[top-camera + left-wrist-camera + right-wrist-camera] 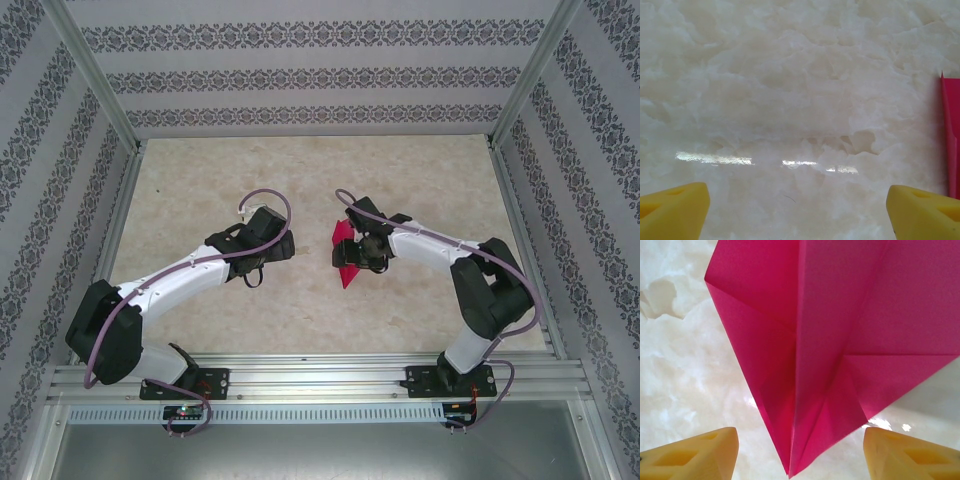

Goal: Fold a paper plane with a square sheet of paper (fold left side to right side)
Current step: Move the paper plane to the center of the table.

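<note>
Paper plane [346, 272], top view: magenta, folded and pointed, lying near the middle of the pale marbled table [300, 180], at the tip of the right gripper [357, 255]. Left gripper [283, 245] is near the plane, apart from it.

Left wrist view: left gripper [797, 215] has its yellow fingers [672, 212] spread wide over bare table. Plane edge [951, 140] at far right.

Right wrist view: right gripper [800, 455] has its fingers [690, 457] apart, clamping nothing. Plane [830, 340] shows a centre crease, its point lies between the fingers, and its flaps fan away.
</note>
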Motion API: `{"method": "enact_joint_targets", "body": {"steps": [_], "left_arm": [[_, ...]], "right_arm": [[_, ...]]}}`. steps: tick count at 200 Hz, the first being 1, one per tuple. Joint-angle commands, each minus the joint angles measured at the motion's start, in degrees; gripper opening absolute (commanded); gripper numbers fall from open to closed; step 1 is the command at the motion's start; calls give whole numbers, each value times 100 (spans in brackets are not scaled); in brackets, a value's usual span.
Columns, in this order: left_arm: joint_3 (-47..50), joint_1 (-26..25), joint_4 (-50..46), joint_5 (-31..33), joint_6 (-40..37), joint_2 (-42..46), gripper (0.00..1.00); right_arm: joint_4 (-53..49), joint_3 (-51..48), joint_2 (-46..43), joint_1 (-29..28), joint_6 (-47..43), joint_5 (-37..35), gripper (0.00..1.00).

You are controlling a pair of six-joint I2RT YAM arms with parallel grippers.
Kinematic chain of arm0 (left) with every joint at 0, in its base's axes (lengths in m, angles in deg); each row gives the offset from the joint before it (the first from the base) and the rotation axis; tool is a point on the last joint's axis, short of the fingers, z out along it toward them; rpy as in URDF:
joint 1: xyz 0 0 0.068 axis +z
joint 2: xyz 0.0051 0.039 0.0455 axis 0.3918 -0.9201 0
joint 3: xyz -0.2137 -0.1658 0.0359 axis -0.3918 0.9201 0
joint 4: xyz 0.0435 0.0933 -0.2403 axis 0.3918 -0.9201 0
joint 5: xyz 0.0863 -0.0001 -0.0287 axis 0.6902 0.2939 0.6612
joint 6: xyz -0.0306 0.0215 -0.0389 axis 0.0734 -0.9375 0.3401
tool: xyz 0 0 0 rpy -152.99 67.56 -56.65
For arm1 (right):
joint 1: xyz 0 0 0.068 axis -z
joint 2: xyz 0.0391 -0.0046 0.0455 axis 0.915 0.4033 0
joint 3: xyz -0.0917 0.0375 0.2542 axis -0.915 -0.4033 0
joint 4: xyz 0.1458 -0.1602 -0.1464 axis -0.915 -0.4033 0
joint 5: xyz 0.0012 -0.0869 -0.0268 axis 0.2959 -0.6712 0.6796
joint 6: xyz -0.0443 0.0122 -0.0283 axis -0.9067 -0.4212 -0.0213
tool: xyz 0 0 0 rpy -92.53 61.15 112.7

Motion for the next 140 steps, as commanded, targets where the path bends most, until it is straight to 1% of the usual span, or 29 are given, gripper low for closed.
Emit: {"method": "enact_joint_targets", "body": {"steps": [1,70,107,140], "left_arm": [[-42,38,-163,107,12,46,92],[-87,38,-197,116,-3,-20,92],[-131,38,-252,169,-42,-13,92],[-122,38,-296,190,-61,14,93]], "right_arm": [[12,238,172,-51,95,-229,65],[7,358,446,-60,102,-161,39],[27,454,672,-94,153,-71,31],[-120,600,748,-90,111,-147,20]]}}
